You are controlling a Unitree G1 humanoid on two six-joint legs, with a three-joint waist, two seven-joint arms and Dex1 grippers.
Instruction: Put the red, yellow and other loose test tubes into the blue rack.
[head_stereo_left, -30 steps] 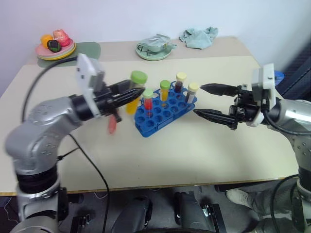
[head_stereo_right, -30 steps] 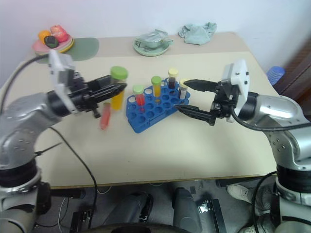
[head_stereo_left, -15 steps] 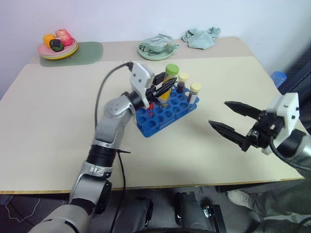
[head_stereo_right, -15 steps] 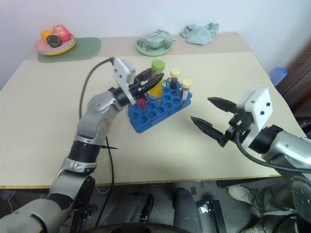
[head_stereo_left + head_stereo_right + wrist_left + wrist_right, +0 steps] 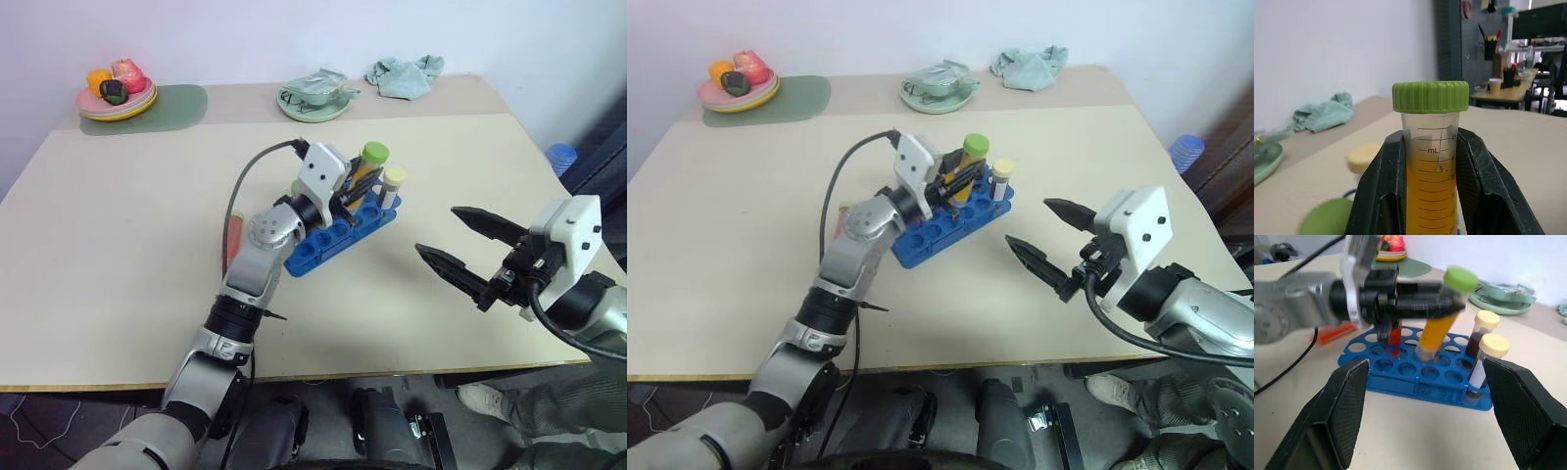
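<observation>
- Yellow tube [image 5: 1442,320]: green cap, clamped in the left gripper [image 5: 355,186] over the blue rack [image 5: 1415,377]; long axis tilted, cap up and toward the right, base just above the holes.
- Blue rack: mid-table, partly hidden behind the left arm in the head views.
- Two cream-capped tubes [image 5: 1484,350]: upright at the rack's right end.
- Red tube [image 5: 1394,339]: standing in the rack, its cap hidden by the gripper.
- Orange-red tube [image 5: 233,235]: lying on the table left of the arm, mostly hidden.
- Right gripper [image 5: 460,253]: fingers wide apart, empty, right of the rack.
</observation>
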